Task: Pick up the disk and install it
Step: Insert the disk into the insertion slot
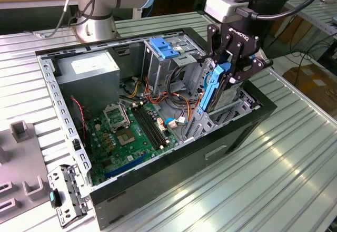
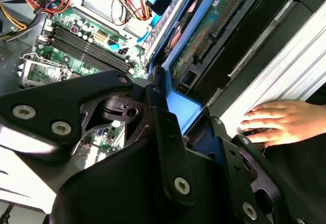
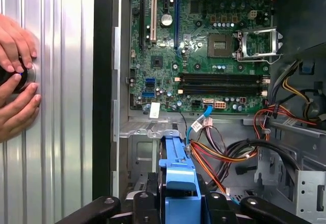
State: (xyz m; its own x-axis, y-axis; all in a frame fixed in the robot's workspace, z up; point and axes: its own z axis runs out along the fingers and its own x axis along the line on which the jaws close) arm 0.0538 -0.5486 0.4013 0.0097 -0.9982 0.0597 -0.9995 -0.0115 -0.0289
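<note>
While the arm's jaws clamp its blue frame, the disk [image 1: 210,87] stands upright, partly inside the drive bay [image 1: 237,104] of the open computer case [image 1: 158,184], picked up but seemingly not yet seated.

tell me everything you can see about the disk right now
The disk is a flat silver drive framed by a blue plastic carrier. It stands on edge, slightly tilted, its upper end clamped by the black pincer. Its lower end reaches into the grey metal bay at the exterior view's right end of the open computer case. In the second wrist view one face shows a green circuit board. Whether it is seated cannot be told.
</note>
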